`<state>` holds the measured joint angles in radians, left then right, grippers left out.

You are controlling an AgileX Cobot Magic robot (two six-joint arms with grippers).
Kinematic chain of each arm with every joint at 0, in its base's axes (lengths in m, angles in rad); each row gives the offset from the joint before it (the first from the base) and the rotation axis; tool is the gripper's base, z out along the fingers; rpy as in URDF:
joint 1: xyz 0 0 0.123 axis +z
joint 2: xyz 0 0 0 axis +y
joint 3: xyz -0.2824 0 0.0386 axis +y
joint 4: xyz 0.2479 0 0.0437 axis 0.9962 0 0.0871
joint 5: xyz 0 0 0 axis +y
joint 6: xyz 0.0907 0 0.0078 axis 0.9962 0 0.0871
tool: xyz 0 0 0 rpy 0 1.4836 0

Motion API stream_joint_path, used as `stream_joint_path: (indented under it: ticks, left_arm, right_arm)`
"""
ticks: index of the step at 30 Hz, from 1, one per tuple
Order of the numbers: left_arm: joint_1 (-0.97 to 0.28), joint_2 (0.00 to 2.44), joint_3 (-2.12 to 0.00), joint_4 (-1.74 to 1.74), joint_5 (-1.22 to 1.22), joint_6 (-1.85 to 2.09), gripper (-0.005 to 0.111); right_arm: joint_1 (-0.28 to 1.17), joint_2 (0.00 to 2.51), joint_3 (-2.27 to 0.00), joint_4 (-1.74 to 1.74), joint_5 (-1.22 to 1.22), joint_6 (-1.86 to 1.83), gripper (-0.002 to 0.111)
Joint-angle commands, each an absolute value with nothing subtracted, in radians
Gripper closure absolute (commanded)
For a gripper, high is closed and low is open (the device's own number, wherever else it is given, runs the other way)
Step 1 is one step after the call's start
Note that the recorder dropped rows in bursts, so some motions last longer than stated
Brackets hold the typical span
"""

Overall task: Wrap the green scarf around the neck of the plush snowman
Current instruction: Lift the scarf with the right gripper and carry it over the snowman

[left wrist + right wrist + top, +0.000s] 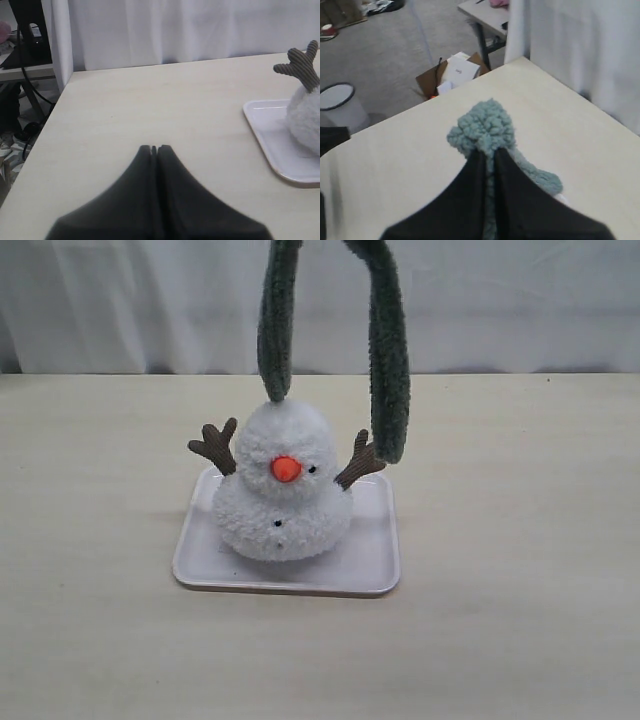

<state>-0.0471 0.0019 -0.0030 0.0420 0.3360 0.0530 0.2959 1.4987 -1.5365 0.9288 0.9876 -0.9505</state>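
Scarf (388, 370) hangs above snowman (280, 525), right jaws pinching it, left jaws pressed together empty; next, lower around neck (252, 490).

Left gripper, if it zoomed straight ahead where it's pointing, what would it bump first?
Probably the white curtain, far off. The shut left gripper points across bare table toward it. The tray with the snowman sits off to one side of that line. Depth is hard to judge.
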Motion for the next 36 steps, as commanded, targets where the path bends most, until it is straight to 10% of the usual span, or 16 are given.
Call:
stream_joint_path:
  ticks: [1,10,36]
  left_arm:
    - [-0.054,0.0,0.0,0.04,0.324,0.051,0.107]
    - [-0.054,0.0,0.0,0.04,0.324,0.051,0.107]
    - [-0.054,0.0,0.0,0.04,0.324,0.051,0.107]
  right_arm:
    - [0.421,1.49,-1.533,0.948,1.004,-1.034,0.104]
    - [0.622,1.49,-1.533,0.862,0.89,-1.092,0.104]
    - [0.63,1.607,-1.302,0.589,0.4,-0.919,0.104]
